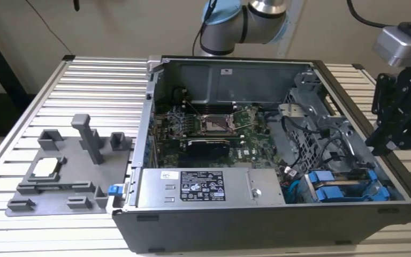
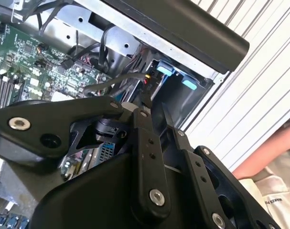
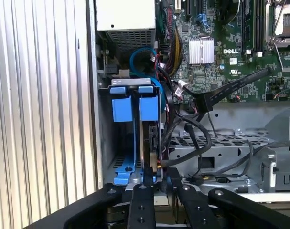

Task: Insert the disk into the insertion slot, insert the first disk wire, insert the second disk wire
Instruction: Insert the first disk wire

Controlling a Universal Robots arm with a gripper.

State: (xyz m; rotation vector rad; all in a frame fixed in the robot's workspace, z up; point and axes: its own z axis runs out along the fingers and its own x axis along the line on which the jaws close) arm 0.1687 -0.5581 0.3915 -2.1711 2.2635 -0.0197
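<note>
The disk [image 3: 148,143] stands edge-on in its bright blue carrier [image 3: 122,109], down inside the grey insertion slot [image 3: 104,138] at the case's corner. In the exterior view the blue carrier [image 1: 337,190] shows at the case's near right corner. My gripper [image 1: 378,147] hangs above the case's right wall, over that corner. Its fingertips [image 2: 145,107] are a little apart, so it is not fully shut. In the first wrist view the gripper [image 3: 154,180] lines up with the disk's near edge. A black connector with red wires [image 2: 152,78] lies just beyond the tips, beside the blue tabs [image 2: 165,69].
Loose black cables [image 3: 197,138] loop over a perforated grey bracket [image 3: 221,142] beside the slot. The labelled power-supply box [image 1: 198,187] and motherboard [image 1: 213,126] fill the case. A grey fixture plate [image 1: 62,171] lies on the slatted table at the exterior view's left. A person's arm [image 2: 259,162] is nearby.
</note>
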